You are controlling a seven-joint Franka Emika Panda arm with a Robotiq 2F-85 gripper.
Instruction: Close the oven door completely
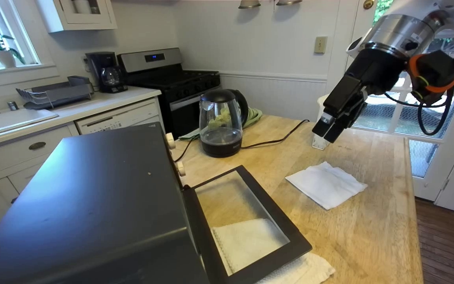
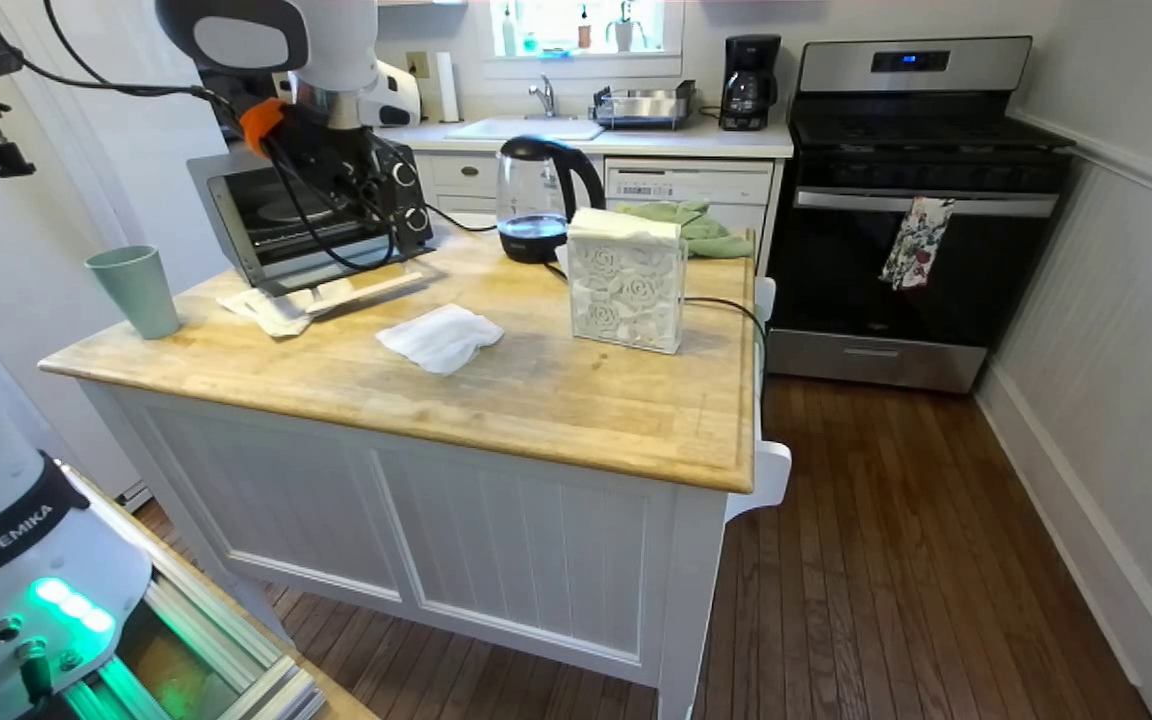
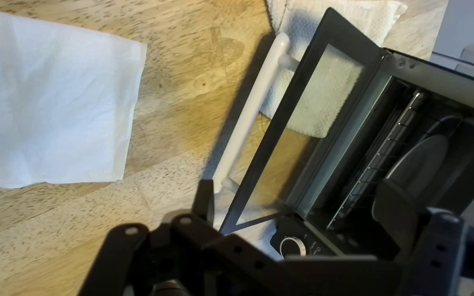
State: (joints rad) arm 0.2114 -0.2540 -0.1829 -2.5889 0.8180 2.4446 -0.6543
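Lowered oven door (image 1: 269,205) and released hand (image 1: 326,132) over a kitchen worktop (image 2: 556,410)

The black-framed oven door is folded down from the front of the dark countertop oven (image 1: 112,189), its clear window (image 1: 231,205) lying over the worktop. A pale bar handle (image 3: 251,111) runs along the door's outer edge. Part of a textured off-white cloth (image 1: 306,269) lies beneath the door and shows through the glass. The wrist view, directed partly into the oven cavity, shows a wire rack (image 3: 379,154) and a round plate (image 3: 422,160). The hand is raised above the worktop and tilted, its fingers (image 3: 205,201) parted; in an exterior view it is well apart from the door. A creased white paper napkin (image 1: 326,184) lies in front of the door, apart from it. The glass electric kettle (image 1: 221,122) stands upright near the oven's control knobs (image 1: 181,169), with a green towel (image 2: 691,228) beside it. In an exterior view, a napkin holder (image 2: 626,285) with a rose relief stands near the kettle, and a pale green tumbler (image 2: 139,290) stands toward the opposite end of the worktop. The black and steel range (image 2: 846,260) stands beyond the worktop.
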